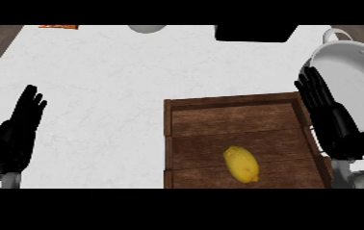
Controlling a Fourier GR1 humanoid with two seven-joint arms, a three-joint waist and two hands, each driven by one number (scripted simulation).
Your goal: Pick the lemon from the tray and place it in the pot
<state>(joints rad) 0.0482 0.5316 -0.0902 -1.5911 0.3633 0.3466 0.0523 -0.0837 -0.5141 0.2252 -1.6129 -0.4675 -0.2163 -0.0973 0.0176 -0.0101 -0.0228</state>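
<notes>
Right hand [332,121] open, empty, beside tray [235,101] holding lemon [241,164]; left hand [20,130] open; pot [341,63] bears no writing.

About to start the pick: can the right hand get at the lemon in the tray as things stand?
Probably yes. The lemon lies bare on the tray floor with nothing over it, and the open right hand hangs over the tray's right rim beside it. Only that low rim lies between them.

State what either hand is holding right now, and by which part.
Nothing is held. The left hand and right hand are open, and the lemon lies untouched on the tray.
</notes>
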